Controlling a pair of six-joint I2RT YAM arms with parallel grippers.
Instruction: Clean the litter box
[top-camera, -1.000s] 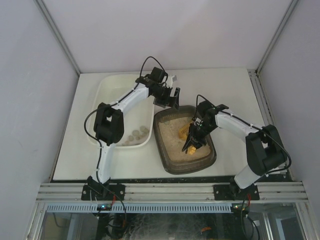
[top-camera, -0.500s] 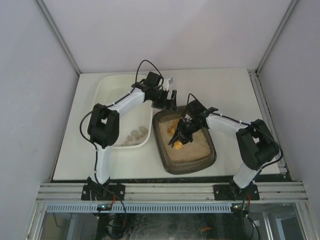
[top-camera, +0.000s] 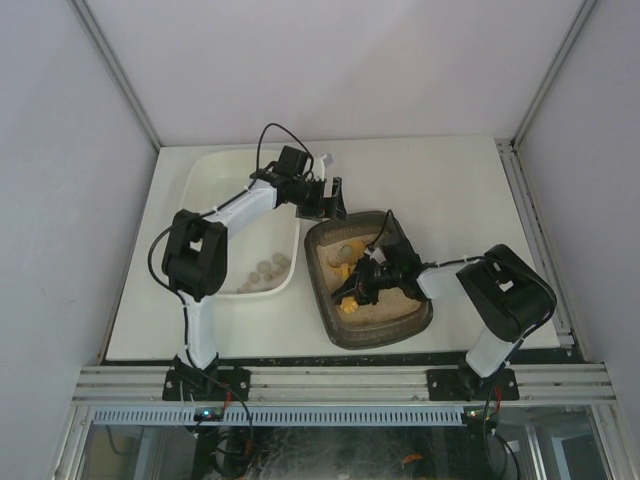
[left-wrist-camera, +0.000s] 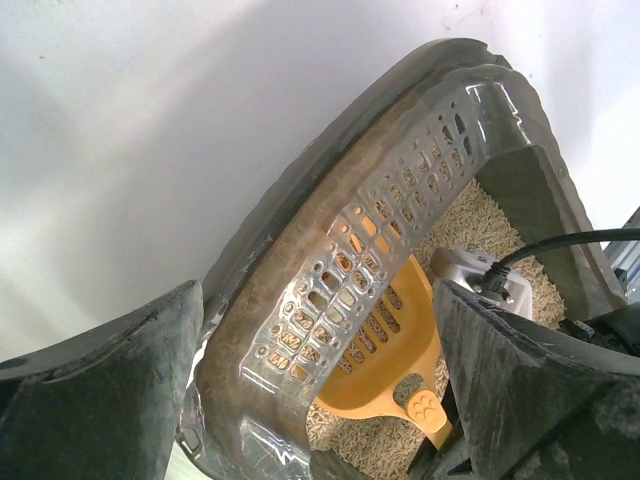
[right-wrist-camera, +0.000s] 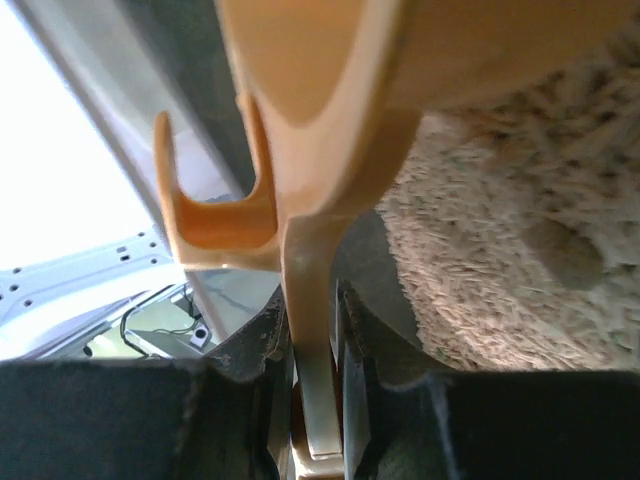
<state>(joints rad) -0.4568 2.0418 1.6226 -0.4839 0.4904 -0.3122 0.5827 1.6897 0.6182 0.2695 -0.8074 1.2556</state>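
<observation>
The dark grey-brown litter box (top-camera: 425, 312) with beige litter sits at the table's middle. My left gripper (top-camera: 327, 199) is open and hovers at its far-left corner rim (left-wrist-camera: 330, 250). My right gripper (top-camera: 364, 284) is low inside the box, shut on the handle of an orange slotted scoop (top-camera: 346, 299). The scoop (left-wrist-camera: 385, 365) rests on the litter by the left wall. In the right wrist view the scoop's handle (right-wrist-camera: 312, 330) is pinched between my fingers, and a round clump (right-wrist-camera: 562, 252) lies in the litter.
A larger cream-white tub (top-camera: 215, 170) stands left of the litter box, touching it, with several pale clumps (top-camera: 266, 270) at its near end. Grey walls close the table on three sides. The metal rail (top-camera: 340, 385) runs along the near edge.
My right gripper has carried the scoop from the box's middle toward its left side. My left gripper has shifted slightly left along the far corner rim.
</observation>
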